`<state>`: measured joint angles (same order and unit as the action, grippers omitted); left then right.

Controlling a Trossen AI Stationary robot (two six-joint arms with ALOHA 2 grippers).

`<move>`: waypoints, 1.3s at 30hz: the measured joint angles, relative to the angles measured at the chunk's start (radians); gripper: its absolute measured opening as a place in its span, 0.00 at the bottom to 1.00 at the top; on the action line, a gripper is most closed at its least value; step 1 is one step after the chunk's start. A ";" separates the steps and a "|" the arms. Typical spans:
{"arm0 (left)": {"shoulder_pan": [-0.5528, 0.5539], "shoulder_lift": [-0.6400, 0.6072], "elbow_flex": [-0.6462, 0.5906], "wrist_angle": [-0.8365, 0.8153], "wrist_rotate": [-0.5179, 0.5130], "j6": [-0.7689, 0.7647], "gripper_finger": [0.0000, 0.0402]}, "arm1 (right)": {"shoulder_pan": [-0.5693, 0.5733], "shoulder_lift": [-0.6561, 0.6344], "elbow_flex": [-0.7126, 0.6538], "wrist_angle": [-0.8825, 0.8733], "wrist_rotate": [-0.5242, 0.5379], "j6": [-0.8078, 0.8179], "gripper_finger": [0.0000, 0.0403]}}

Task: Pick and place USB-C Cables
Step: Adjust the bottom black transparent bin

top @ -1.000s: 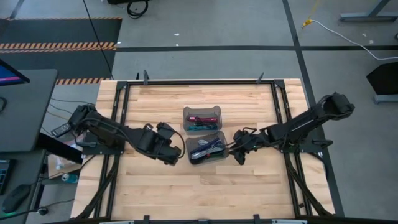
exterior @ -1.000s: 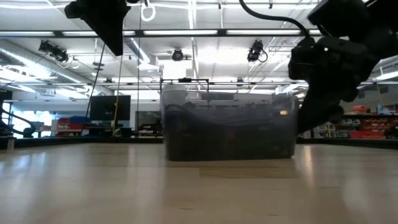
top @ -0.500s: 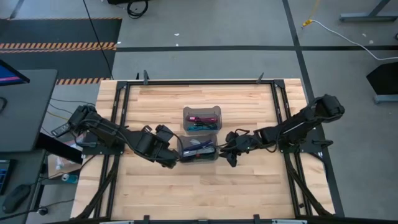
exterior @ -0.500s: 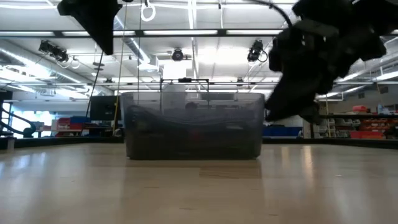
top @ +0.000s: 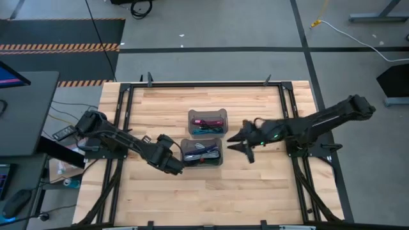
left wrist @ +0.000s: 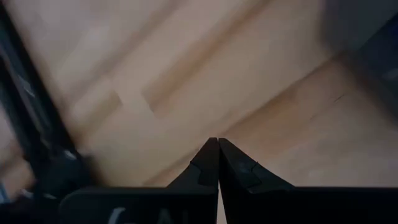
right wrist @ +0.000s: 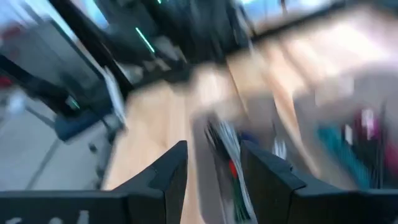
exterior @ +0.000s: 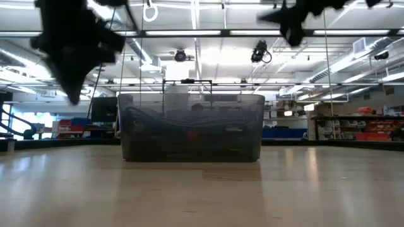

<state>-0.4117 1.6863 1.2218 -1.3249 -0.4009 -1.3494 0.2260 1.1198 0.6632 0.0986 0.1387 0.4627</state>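
Two translucent grey bins stand mid-table. The far bin (top: 207, 122) holds magenta and teal cables. The near bin (top: 202, 152), also in the low view (exterior: 190, 126), holds white, black and purple cables (top: 203, 151), with a bit of red showing in the right wrist view (right wrist: 231, 169). My left gripper (top: 174, 165) is shut and empty, just off the near bin's left near corner, above the wood (left wrist: 217, 140). My right gripper (top: 235, 144) is open and empty, raised to the right of the bins (right wrist: 211, 155).
A black frame (top: 204, 84) runs along the table's edges. Bare wood lies on the near side of the bins (top: 211, 191) and at the far left (top: 160, 105). A long white cord with a yellow end (top: 339, 29) lies on the floor beyond the table.
My right gripper has gone toward the table's left against the near bin, and the bin has slid left along the table. The gripper has then risen. My left gripper has sunk lower beside the bin's left side.
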 joint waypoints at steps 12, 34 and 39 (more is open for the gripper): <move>0.099 -0.007 -0.163 0.247 -0.040 0.027 0.01 | 0.015 -0.279 0.114 -0.002 -0.009 -0.287 0.39; 0.259 -0.006 -0.214 0.755 -0.032 0.236 0.01 | 0.040 -0.322 0.122 -0.050 0.001 -0.325 0.39; 0.259 -0.006 -0.213 0.836 -0.033 0.235 0.01 | 0.040 -0.327 0.122 -0.050 0.000 -0.327 0.39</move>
<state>-0.1532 1.6802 1.0087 -0.4893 -0.4335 -1.1145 0.2661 0.7928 0.7853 0.0486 0.1390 0.1359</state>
